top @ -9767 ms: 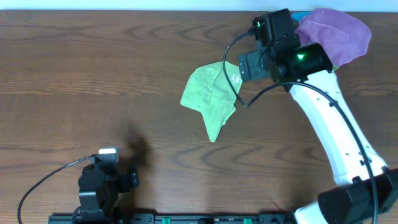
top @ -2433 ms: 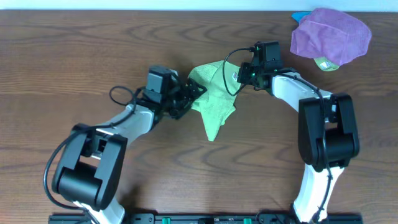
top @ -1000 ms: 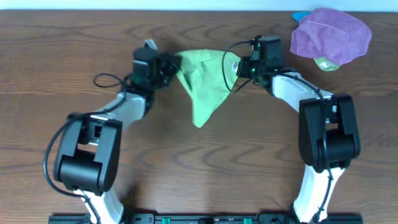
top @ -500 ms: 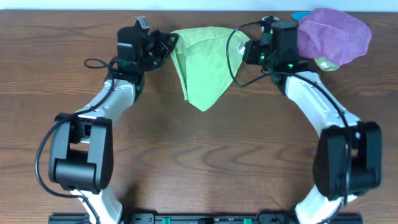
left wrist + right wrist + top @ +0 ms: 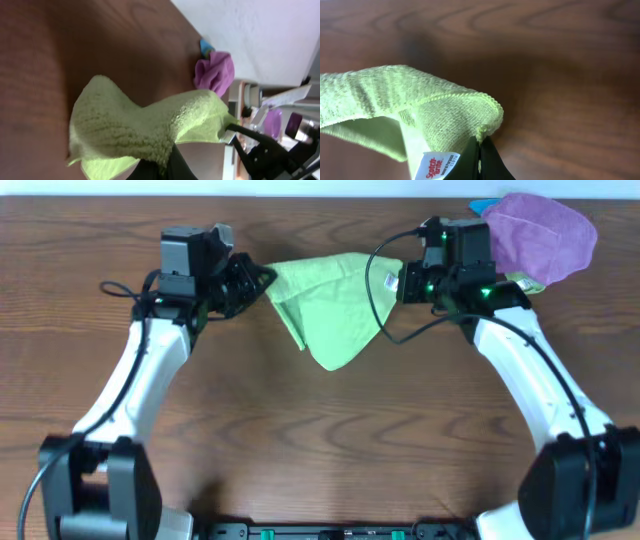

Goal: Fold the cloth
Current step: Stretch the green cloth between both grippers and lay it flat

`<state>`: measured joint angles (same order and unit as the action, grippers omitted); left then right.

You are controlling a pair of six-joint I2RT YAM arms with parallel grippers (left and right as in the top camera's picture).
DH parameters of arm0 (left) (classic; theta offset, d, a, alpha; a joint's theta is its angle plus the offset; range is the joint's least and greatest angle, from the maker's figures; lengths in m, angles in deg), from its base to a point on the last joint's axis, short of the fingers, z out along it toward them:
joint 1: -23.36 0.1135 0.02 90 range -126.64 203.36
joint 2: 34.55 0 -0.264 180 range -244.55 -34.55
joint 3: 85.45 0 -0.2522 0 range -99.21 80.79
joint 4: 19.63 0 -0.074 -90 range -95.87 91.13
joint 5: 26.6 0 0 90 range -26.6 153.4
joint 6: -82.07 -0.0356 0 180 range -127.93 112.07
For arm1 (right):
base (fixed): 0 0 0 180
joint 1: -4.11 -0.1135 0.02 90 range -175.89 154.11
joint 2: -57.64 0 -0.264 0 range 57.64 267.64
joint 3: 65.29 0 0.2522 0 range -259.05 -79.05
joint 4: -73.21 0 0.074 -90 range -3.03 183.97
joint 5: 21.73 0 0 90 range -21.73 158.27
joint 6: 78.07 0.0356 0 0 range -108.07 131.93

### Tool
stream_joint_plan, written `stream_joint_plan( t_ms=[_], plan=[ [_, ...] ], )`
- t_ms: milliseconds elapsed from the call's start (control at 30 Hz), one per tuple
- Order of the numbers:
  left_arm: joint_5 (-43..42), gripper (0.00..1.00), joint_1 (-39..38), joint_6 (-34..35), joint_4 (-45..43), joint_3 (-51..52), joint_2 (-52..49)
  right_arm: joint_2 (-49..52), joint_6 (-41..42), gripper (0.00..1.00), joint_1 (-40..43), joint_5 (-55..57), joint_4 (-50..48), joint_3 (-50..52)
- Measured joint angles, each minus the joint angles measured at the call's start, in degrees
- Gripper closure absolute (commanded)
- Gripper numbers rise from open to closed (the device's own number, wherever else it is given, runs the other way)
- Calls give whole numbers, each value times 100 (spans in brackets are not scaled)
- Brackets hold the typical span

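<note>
A light green cloth [image 5: 325,305] hangs stretched between both grippers above the far middle of the table, its lower point drooping toward me. My left gripper [image 5: 262,278] is shut on the cloth's left corner; in the left wrist view the cloth [image 5: 145,132] bunches over the black fingertips [image 5: 165,170]. My right gripper [image 5: 392,280] is shut on the right corner. In the right wrist view that corner [image 5: 481,132] is pinched between the closed tips [image 5: 480,160], beside a white label [image 5: 434,166].
A purple cloth [image 5: 540,235] lies heaped at the far right corner, over green and blue bits, close behind the right wrist. It also shows in the left wrist view as a purple cloth [image 5: 216,72]. The table's far edge [image 5: 320,197] runs just behind the grippers.
Both grippers have lifted the cloth off the table and spread its top edge wider, the left having first come forward to the cloth and the right staying nearly in place.
</note>
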<state>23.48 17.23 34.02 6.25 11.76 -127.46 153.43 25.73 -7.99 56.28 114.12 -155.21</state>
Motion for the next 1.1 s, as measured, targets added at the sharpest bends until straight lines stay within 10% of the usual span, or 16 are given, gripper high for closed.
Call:
stream_joint_plan(
  t_ms=[633,1100],
  plan=[
    [146,94,2,-881,3176,-7,1792,-1539,-149,99,-376,431,2041,-2],
    [833,94,-2,-879,3515,-7,1941,-1513,-149,99,-391,632,1775,-2]
  ],
)
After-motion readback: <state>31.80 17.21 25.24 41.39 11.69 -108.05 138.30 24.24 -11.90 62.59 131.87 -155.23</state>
